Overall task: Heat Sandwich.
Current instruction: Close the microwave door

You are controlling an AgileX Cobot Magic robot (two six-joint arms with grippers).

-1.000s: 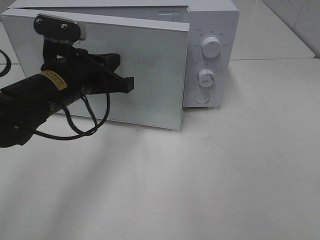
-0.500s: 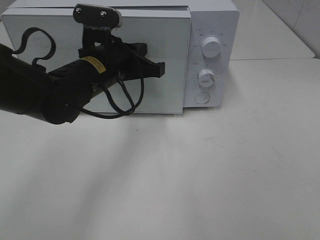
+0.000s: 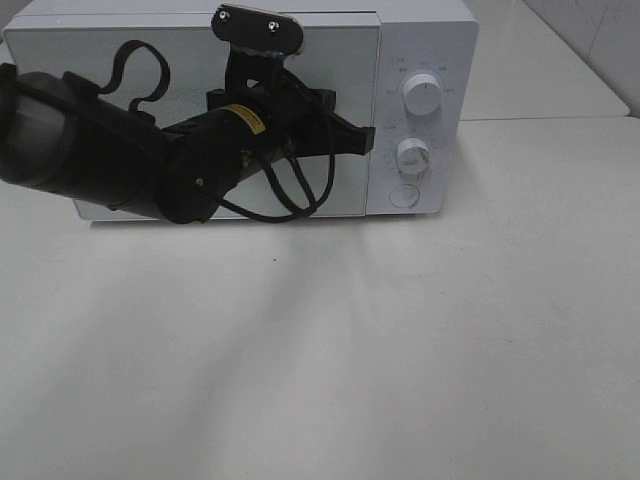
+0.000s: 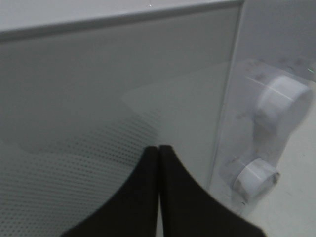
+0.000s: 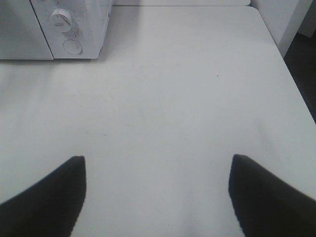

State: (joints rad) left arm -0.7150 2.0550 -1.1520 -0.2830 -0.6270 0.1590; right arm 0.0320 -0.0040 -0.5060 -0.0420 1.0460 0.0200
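Two black fingers [image 4: 140, 192] of the left gripper [image 4: 159, 147] pressed flat together, nothing between them; tips close against the door [image 3: 340, 55] of the microwave [image 3: 430, 40], near the door's edge by the control panel; touching or only just apart, cannot tell.

Two fingers [image 5: 49, 197] of the right gripper [image 5: 158, 157] spread wide, nothing between them, only bare table [image 5: 163, 98] below.

Counted outward: one white microwave with one door, shut flush; two round knobs, the upper knob [image 3: 422, 96] straight above the lower knob [image 3: 412, 155]; one round button [image 3: 403, 195] under them; one black arm [image 3: 100, 150] reaching across the door from the left; one looped black cable [image 3: 290, 195] hanging from it.

No sight of the sandwich in any view; cannot tell where it lies, nor which way its long side points.
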